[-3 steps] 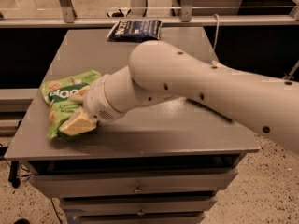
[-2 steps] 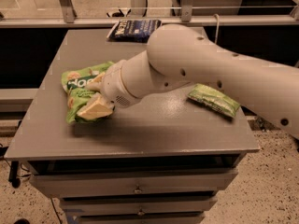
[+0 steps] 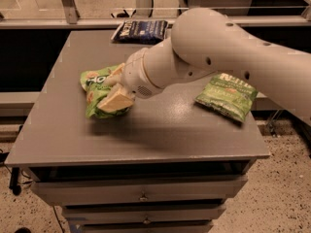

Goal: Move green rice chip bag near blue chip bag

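Note:
The green rice chip bag (image 3: 95, 89) is a bright light-green pouch, crumpled and lifted a little above the left middle of the grey table (image 3: 146, 135). My gripper (image 3: 114, 92) is shut on the green rice chip bag, its cream fingers (image 3: 116, 102) pinching the bag's right side. My large white arm reaches in from the right and hides part of the bag. The blue chip bag (image 3: 141, 31) lies flat at the table's far edge, well beyond the held bag.
A darker green Kettle bag (image 3: 227, 96) lies on the table's right side, under my arm. The table has drawers below its front edge. A metal rail and window frame run behind the table.
My gripper has carried the green rice chip bag to the right and slightly away from the front-left corner. My arm swung right, uncovering the Kettle bag.

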You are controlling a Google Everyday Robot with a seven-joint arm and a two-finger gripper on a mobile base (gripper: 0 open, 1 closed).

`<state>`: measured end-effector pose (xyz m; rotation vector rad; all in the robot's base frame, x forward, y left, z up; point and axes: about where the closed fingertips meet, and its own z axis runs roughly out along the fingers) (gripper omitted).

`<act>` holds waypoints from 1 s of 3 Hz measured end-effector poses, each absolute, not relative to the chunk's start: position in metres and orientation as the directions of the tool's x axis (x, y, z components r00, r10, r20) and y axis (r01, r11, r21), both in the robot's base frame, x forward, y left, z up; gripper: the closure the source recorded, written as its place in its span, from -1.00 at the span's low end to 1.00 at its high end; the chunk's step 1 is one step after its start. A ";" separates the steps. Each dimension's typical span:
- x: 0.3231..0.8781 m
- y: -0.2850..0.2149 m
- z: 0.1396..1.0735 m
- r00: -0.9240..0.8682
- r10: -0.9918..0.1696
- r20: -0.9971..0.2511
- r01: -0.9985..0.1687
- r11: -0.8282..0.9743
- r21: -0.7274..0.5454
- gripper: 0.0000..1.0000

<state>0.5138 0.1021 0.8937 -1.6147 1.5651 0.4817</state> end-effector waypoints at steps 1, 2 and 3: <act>0.522 0.092 0.896 0.165 -0.648 -0.744 -0.942 0.120 -0.313 1.00; 0.532 0.081 0.904 0.196 -0.676 -0.711 -0.921 0.122 -0.370 1.00; 0.538 0.066 0.914 0.211 -0.711 -0.671 -0.897 0.132 -0.422 1.00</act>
